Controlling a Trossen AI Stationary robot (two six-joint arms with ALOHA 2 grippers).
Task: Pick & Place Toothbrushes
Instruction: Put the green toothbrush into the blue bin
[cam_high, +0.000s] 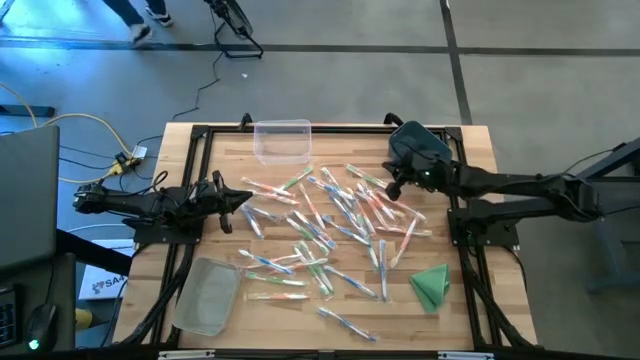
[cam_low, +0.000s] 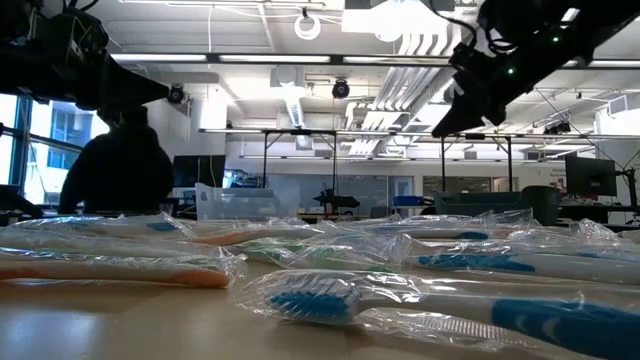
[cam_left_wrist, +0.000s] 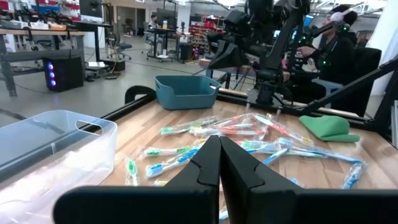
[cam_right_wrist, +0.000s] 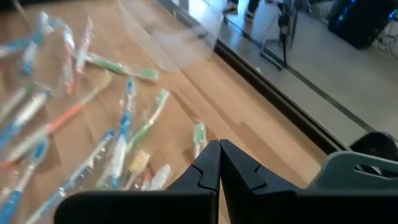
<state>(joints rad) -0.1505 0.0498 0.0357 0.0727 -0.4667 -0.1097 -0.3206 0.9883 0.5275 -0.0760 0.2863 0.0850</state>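
Wrapped toothbrushes (cam_high: 330, 225), thin plastic sticks in crinkled clear film, lie scattered mid-table. Left gripper (cam_high: 243, 198) hovers at the pile's left edge, right gripper (cam_high: 392, 190) above its upper right; both jaws closed, empty.

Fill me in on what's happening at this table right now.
Two robot arms are set over a wooden table strewn with wrapped toothbrushes. Neither holds anything: the left gripper hangs shut at the pile's left edge, and the right gripper is shut above its upper right part. A clear bin sits at the far edge and a second bin at the near left; no toothbrush is visible in either. A folded green cloth lies at the near right.
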